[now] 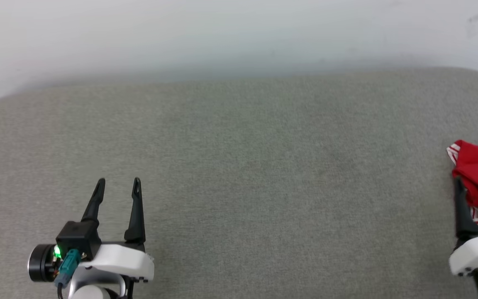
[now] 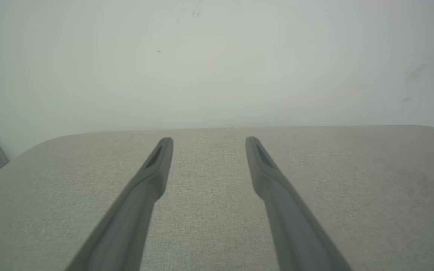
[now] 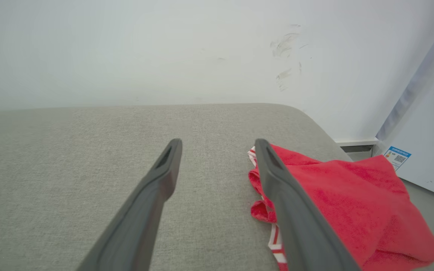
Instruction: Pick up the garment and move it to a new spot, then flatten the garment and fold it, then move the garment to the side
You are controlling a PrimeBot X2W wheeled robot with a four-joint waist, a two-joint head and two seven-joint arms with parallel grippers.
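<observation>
We work over a grey padded surface (image 1: 239,174) set against a pale wall (image 1: 239,33).

In the head view, the left gripper (image 1: 118,181) rests at the lower left, fingers spread wide with nothing between them. The garment (image 1: 473,162) lies bunched at the far right rim, well away from it. The right gripper (image 1: 475,180) hovers above the cloth.

In the left wrist view, the left gripper (image 2: 208,140) stands open over bare fabric.

In the right wrist view, the right gripper (image 3: 218,141) is open too and holds nothing. One finger crosses in front of the garment (image 3: 345,188) and the other stands over bare surface. The red heap reaches the rounded corner, and part of it seems to overhang.

This would fit a shirt waiting to be picked up or one already set aside. We judge the edge to be the main risk, since a sideways brush from that finger could slide the cloth off. Jaws closing where they stand would likely catch nothing.
</observation>
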